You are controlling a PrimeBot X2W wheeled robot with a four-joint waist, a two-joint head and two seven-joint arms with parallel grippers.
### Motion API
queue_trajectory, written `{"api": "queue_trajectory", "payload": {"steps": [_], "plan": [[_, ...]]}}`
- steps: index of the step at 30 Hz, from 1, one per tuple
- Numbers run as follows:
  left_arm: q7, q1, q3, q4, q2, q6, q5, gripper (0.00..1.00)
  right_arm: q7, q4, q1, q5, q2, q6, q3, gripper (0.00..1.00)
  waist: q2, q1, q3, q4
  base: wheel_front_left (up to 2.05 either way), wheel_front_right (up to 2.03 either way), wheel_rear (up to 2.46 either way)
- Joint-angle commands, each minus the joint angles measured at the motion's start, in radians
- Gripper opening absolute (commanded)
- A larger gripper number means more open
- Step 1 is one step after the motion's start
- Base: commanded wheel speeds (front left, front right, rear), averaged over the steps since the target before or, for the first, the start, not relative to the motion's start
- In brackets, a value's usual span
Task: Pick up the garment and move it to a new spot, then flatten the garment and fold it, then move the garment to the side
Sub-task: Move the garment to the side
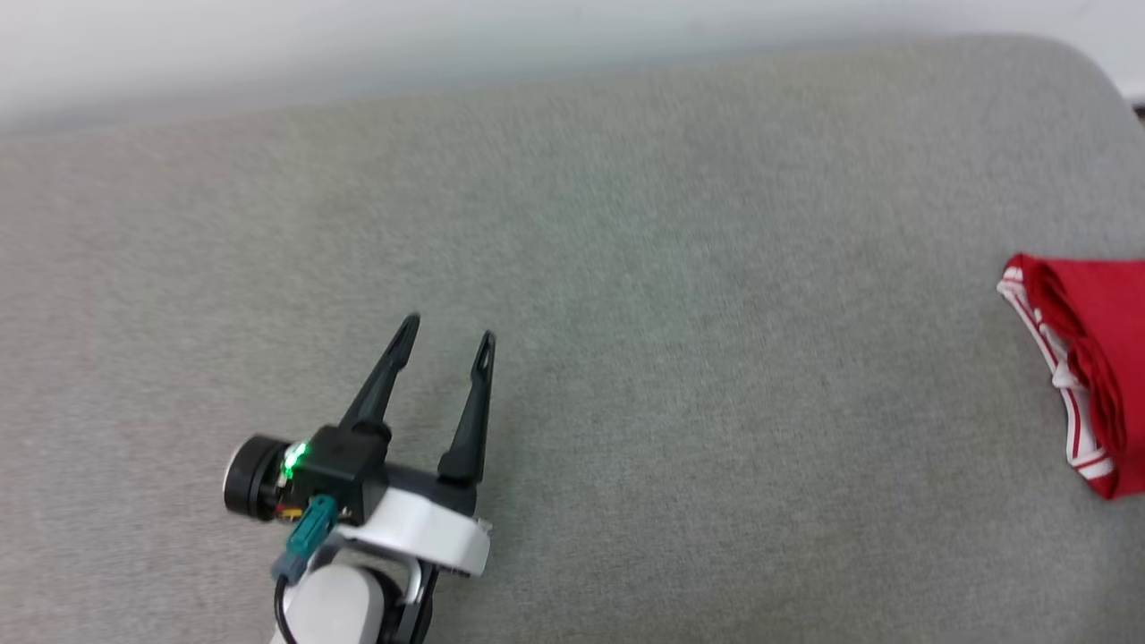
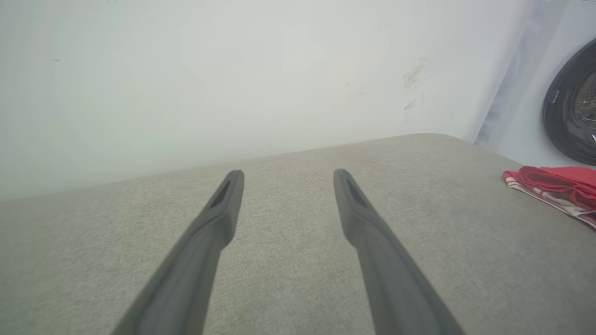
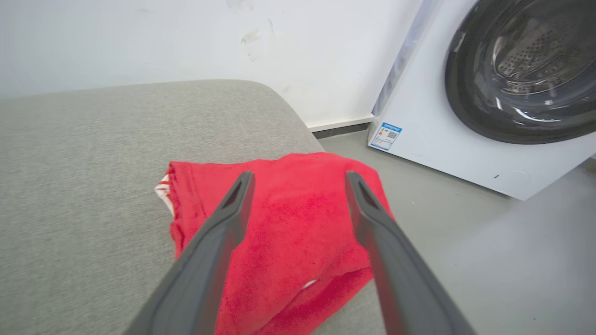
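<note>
On the right-hand edge of a grey fabric pad (image 1: 626, 268), one folded garment (image 1: 1087, 358) lies in a compact red bundle, with its red-and-white striped trim facing the middle of the pad. In the head view, the left gripper (image 1: 449, 327) sits at the lower left, well apart from the garment, with bare grey fabric between them. Its two dark fingers are spread wide and hold nothing.

From the right wrist, the right gripper (image 3: 299, 175) points forward over the garment (image 3: 288, 232). Its two fingers are spread apart and grip nothing, and the red cloth is visible between and beneath them. I cannot tell whether the fingertips touch the cloth.

One white washing machine (image 3: 465, 139) stands on the floor beyond the pad, with its round dark door facing out.
</note>
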Motion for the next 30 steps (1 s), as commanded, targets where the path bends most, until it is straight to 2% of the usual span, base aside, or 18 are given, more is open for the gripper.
{"api": "queue_trajectory", "payload": {"steps": [1, 12, 19, 30], "plan": [[-0.002, 0.022, 0.005, 0.005, -0.003, 0.005, -0.004, 1.00, -0.007, -0.021, 0.036, 0.012, 0.017, -0.001, 0.017, 1.00, 0.0000, 0.0003, -0.061, 0.030, 0.00, 0.00, 0.00], [-0.002, 0.140, 0.047, 0.058, -0.007, 0.027, -0.037, 1.00, -0.028, -0.238, 0.260, 0.073, 0.145, -0.001, 0.163, 1.00, 0.0000, 0.0003, -0.202, 0.103, 0.00, 0.00, 0.00], [-0.002, 0.192, 0.075, 0.089, -0.005, 0.035, -0.063, 1.00, -0.009, -0.359, 0.368, 0.098, 0.191, -0.001, 0.279, 1.00, 0.0000, 0.0003, -0.261, 0.144, 0.00, 0.00, 0.00], [-0.003, 0.258, 0.116, 0.099, 0.014, 0.058, -0.066, 1.00, 0.025, -0.493, 0.490, 0.092, 0.227, -0.001, 0.369, 1.00, 0.0000, 0.0003, -0.314, 0.166, 0.00, 0.00, 0.00]]}}
